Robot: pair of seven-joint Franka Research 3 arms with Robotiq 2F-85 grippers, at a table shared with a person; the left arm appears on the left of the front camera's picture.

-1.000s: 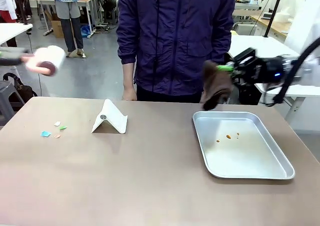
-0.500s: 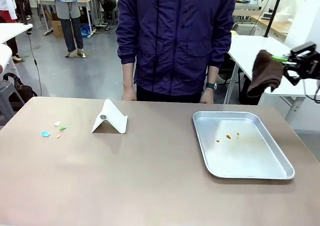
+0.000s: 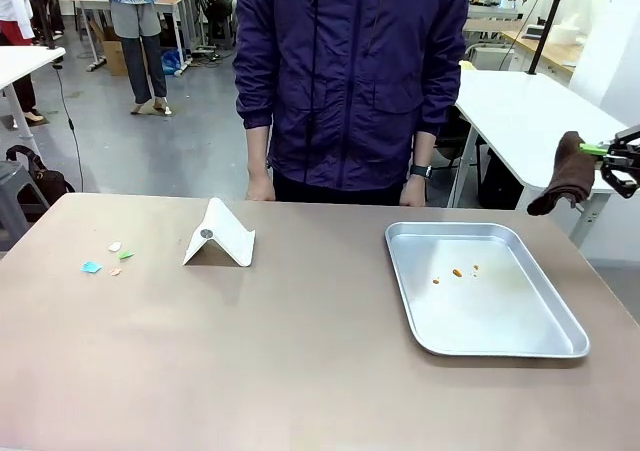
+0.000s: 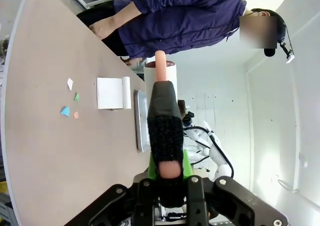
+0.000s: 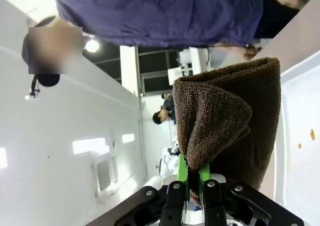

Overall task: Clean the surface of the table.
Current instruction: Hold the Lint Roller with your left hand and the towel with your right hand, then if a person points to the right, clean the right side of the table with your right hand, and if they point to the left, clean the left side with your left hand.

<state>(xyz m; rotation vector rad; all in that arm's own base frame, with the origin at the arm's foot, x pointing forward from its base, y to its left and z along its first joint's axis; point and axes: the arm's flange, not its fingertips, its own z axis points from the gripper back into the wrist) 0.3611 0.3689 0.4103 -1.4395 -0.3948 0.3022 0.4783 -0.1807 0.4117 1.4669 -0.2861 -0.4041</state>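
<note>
front view: right gripper (image 3: 603,151) raised off table (image 3: 300,371)

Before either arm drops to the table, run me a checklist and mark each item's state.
1. Right claw shut on the brown cloth: ok.
2. Left claw shut on the lint roller: ok.
3. Table free of litter: not ok; coloured paper scraps lie near its left end.
4. Sweep area free of obstacles: not ok; a white folded stand sits beside the scraps.
5. Person's hands off the tabletop: ok, they hang at the far edge.
6. Tray clean: not ok, crumbs inside.
</note>
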